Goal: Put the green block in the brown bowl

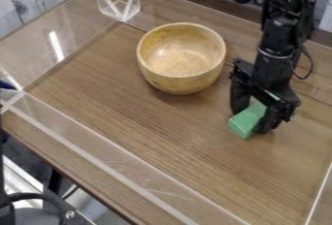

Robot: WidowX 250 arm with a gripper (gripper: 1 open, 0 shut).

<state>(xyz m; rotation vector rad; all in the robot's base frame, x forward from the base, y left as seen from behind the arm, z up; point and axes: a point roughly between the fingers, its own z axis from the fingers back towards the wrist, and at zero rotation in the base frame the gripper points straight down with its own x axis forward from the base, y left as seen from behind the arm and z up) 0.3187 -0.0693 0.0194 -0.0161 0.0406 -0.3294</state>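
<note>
Brown wooden planks form the tabletop [143, 156], with clear strips crossing its left side and pale boards behind its upper left corner. Near the back edge stands a small clear angular plastic piece [118, 1]. Toward the upper middle sits a round light tan wooden bowl [182, 58] with a thick rim and a smooth inside. On the right, a black robot gripper [263, 105] reaches down to the planks, its jaws spread. Lying on the wood below and to the right of the bowl, well clear of its rim, is a small bright green rectangular block [244, 125]. Its lower left end shows beyond the jaws; the rest runs up among the dark fingers, which partly cover it. Whether they touch it, I cannot tell. Its long axis slants from lower left to upper right.
</note>
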